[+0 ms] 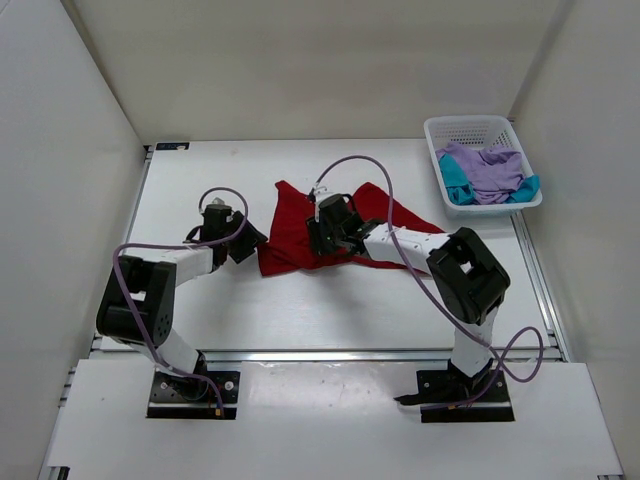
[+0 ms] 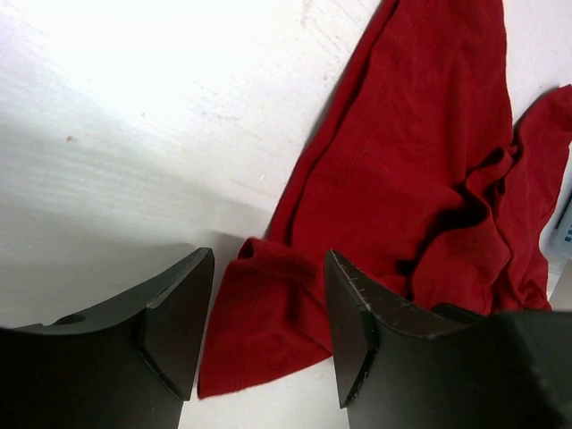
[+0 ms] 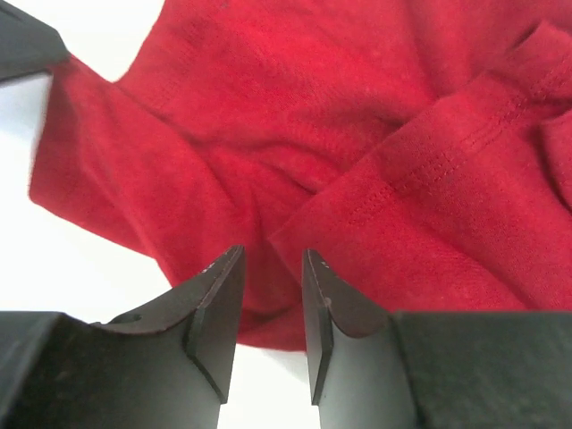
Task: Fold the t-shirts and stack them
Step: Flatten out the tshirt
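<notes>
Both grippers sit spread and empty: my left gripper [image 2: 268,326] hangs over the dark red t-shirt [image 1: 325,232] at its nine o'clock corner, my right gripper [image 3: 273,313] over its crumpled middle. Bare table [image 1: 250,310] lies toward six. Lavender [image 1: 488,168] and teal [image 1: 455,182] shirts fill the basket [image 1: 470,127] at two o'clock.

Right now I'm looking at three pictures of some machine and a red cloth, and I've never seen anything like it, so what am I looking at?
These are two robot arms bolted to a white table. One picture looks down from above; the other two come from cameras on each wrist. A crumpled dark red t-shirt lies on the table. The left end effector is open around the shirt's corner, and the right end effector is open just above the cloth. Neither holds anything. A white basket in the far right corner holds a lavender t-shirt and a teal t-shirt.
</notes>
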`<state>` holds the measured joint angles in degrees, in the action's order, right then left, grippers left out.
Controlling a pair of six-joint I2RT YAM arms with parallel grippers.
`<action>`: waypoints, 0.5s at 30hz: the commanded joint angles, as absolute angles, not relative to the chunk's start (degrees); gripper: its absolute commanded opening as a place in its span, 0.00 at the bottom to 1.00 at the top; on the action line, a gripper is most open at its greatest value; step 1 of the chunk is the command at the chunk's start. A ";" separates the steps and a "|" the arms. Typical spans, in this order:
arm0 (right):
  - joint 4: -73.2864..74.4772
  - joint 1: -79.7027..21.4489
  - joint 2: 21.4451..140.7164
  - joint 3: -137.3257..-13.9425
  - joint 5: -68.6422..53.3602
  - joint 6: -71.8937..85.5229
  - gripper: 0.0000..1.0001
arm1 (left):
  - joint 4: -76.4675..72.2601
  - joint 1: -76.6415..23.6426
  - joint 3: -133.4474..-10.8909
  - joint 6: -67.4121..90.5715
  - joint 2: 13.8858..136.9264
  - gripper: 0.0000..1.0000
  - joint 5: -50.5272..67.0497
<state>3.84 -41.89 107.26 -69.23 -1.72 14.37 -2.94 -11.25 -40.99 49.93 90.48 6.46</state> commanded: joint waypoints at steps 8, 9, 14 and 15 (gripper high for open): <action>4.31 -42.71 110.66 -71.90 -0.18 13.36 0.30 | -3.78 -13.18 -45.35 48.69 92.90 0.58 6.06; 4.13 -42.71 110.74 -72.33 1.30 13.36 0.30 | -3.87 -13.01 -45.26 48.78 93.34 0.55 6.15; 4.92 -42.89 111.36 -73.04 2.46 13.01 0.17 | -4.30 -12.75 -44.83 48.34 93.86 0.41 6.33; 4.75 -43.33 111.01 -72.78 2.46 13.09 0.11 | -4.39 -12.92 -45.09 48.25 93.95 0.35 5.98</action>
